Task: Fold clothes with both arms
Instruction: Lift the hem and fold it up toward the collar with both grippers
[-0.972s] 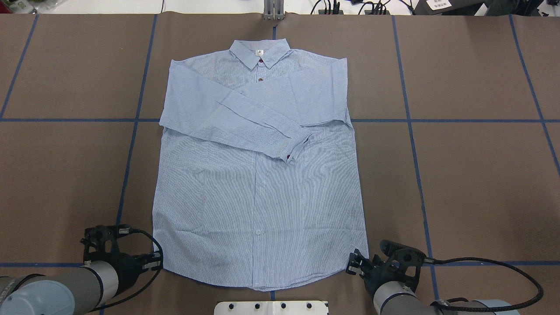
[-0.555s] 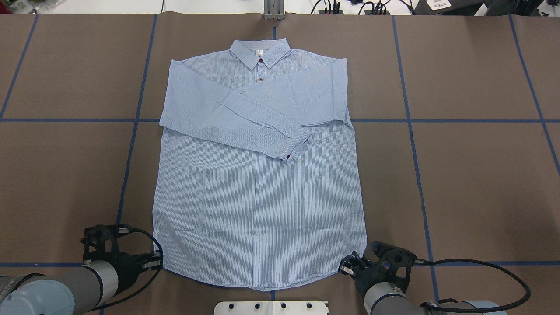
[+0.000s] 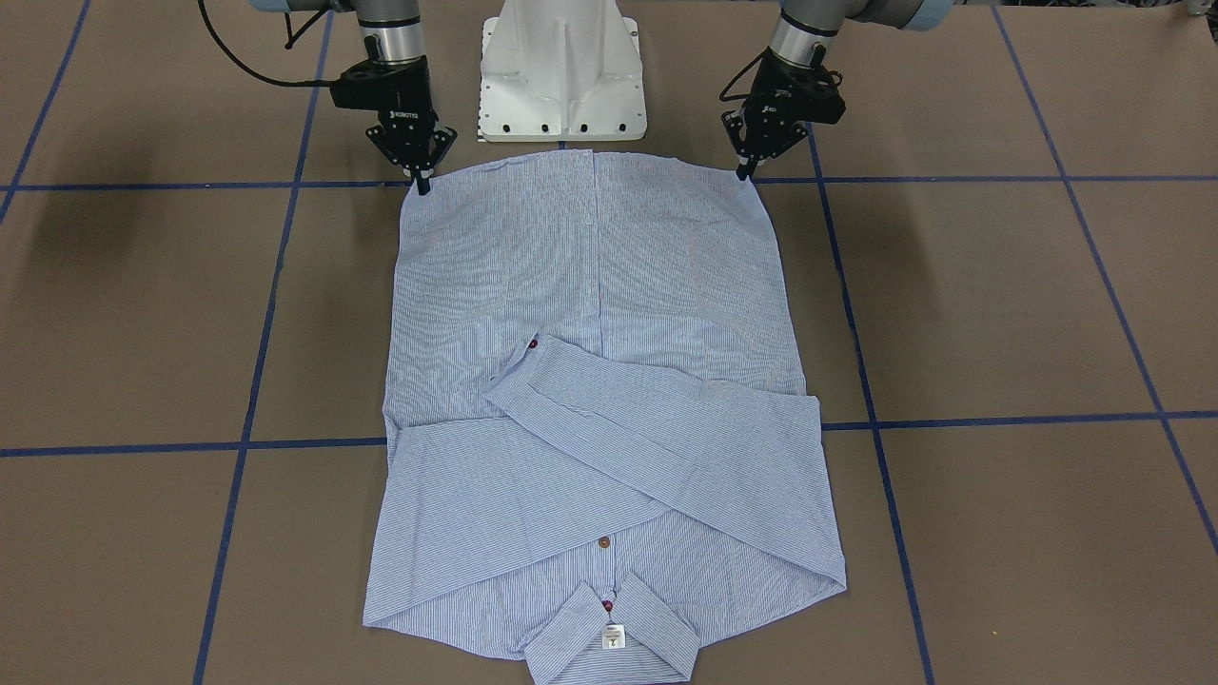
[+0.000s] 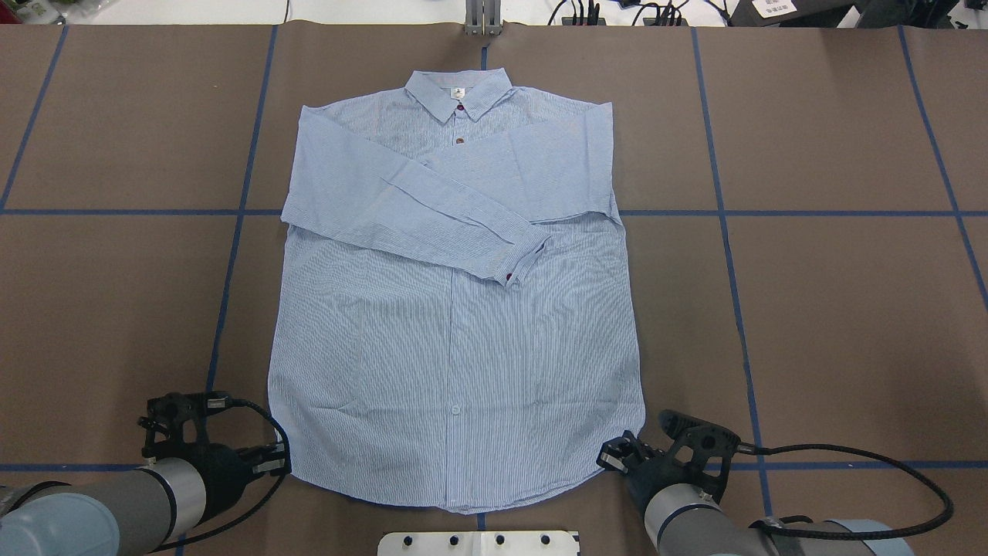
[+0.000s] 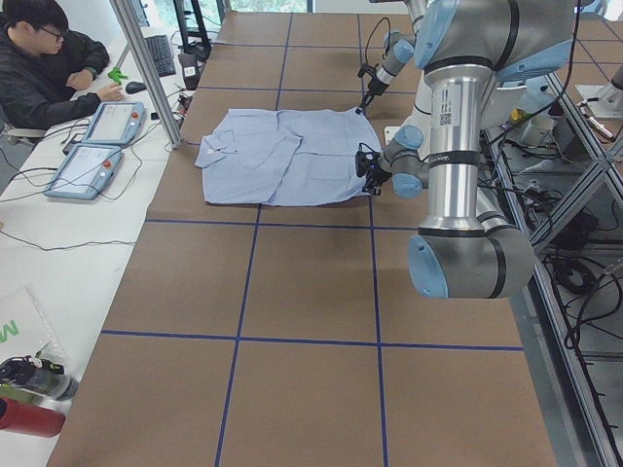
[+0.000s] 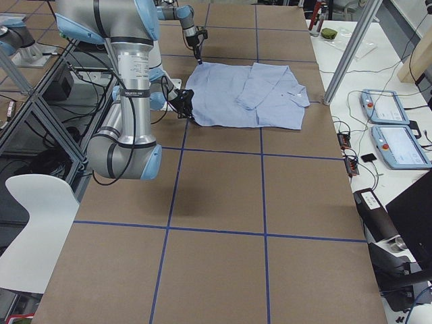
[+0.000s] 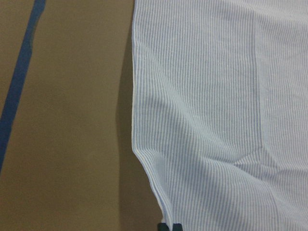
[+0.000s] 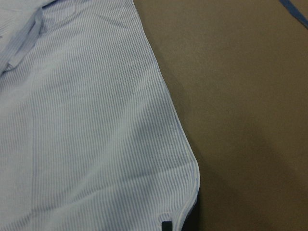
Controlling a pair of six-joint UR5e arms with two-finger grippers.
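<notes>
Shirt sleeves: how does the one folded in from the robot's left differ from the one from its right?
The left-side sleeve lies on top, slanting across the chest; the right-side sleeve lies beneath, running nearly straight across. The left-side sleeve's cuff shows, with a dark button; the right-side sleeve's cuff is hidden. Both are folded inward, flat on the shirt front.

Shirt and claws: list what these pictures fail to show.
- Left wrist view: the left claw is cut off by the bottom edge, so its grip on the shirt hem is unclear.
- Right wrist view: the right claw is cut off the same way.
- Overhead view: the folded sleeves hide the chest beneath, and the neck label print is too small to read.
- Side views: both claws are too small to judge.
</notes>
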